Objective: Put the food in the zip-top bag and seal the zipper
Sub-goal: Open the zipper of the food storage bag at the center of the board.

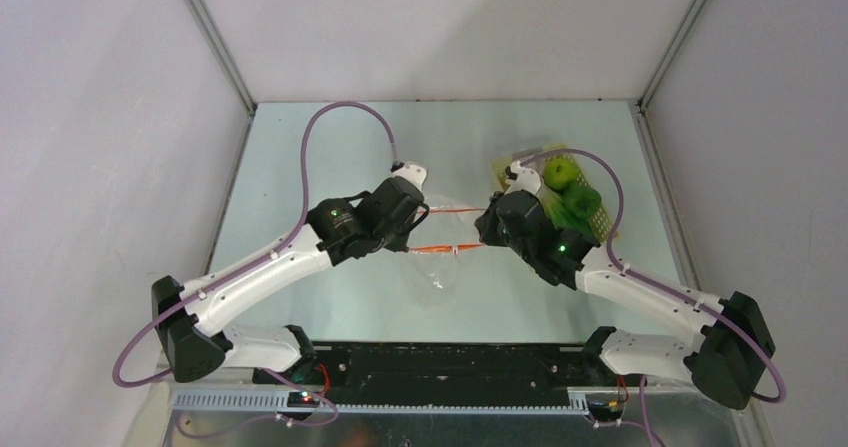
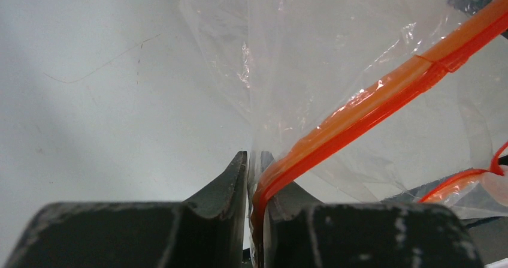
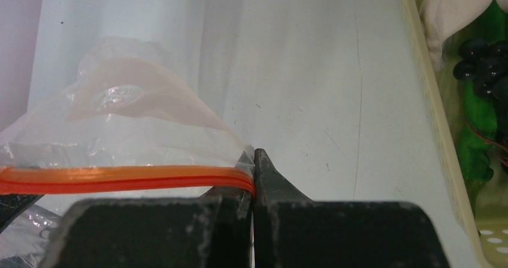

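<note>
Left hand and right hand each closed on the zipper. Bag stretched between them, mid-table. Food sits in basket, far right. I pull gently, mouth level; the film probably tears easily.

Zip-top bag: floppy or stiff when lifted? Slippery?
Likely floppy: the zip-top bag is thin crinkled film with loose folds. Probably very light; it looks empty. Glossy film may slip; the stiffer-looking zipper seems the better hold.
</note>
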You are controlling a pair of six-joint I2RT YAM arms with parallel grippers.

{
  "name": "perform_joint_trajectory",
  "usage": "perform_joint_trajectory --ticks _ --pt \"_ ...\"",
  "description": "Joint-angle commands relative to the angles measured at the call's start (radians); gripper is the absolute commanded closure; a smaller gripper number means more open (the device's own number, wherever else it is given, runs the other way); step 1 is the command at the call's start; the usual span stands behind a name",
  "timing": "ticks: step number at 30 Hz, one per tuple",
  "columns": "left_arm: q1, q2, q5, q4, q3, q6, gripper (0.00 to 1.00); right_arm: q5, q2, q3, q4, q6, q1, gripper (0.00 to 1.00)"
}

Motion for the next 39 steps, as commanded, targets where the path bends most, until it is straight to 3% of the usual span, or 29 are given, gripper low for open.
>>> perform_joint_trajectory --ticks 1,7,12,14,15,18,20,23,28,30,32,39 --pt "0.013 -0.016 -0.01 -0.016 0.031 -0.099 0.76 0.129 -0.037 -0.01 -0.071 0.057 0.022 1.0" --pt "0.013 -0.072 -0.004 0.01 -0.039 -0.216 0.72 0.188 -0.063 -0.01 -0.147 0.138 0.026 1.0" --pt "0.013 -0.136 0.022 0.047 -0.121 -0.27 0.74 0.185 -0.072 -0.012 -0.151 0.155 0.027 1.0" --pt "0.012 -0.16 0.046 0.088 -0.148 -0.273 0.82 0.173 -0.07 -0.015 -0.126 0.149 0.034 1.0" --pt "0.013 -0.17 0.058 0.104 -0.152 -0.272 0.93 0.167 -0.069 -0.02 -0.112 0.128 0.041 1.0" --pt "0.012 -0.168 0.066 0.117 -0.138 -0.251 1.0 0.12 -0.065 -0.021 -0.031 0.055 0.058 0.94" --pt "0.013 -0.153 0.066 0.106 -0.103 -0.223 1.0 0.082 -0.063 -0.02 0.03 -0.004 0.072 0.83" --pt "0.012 -0.112 0.05 0.047 -0.008 -0.181 1.0 0.015 -0.064 -0.02 0.126 -0.081 0.095 0.54" --pt "0.014 0.019 -0.07 -0.191 0.15 -0.133 1.0 -0.107 -0.073 -0.02 0.246 -0.185 0.106 0.32" --pt "0.013 0.061 -0.143 -0.253 0.183 -0.134 1.0 -0.149 -0.08 -0.019 0.297 -0.206 0.108 0.05" --pt "0.014 0.086 -0.178 -0.27 0.193 -0.116 1.0 -0.168 -0.098 -0.018 0.317 -0.217 0.107 0.01" --pt "0.069 0.149 -0.15 -0.273 0.262 -0.055 1.0 -0.176 -0.218 -0.017 0.254 -0.248 0.037 0.0"
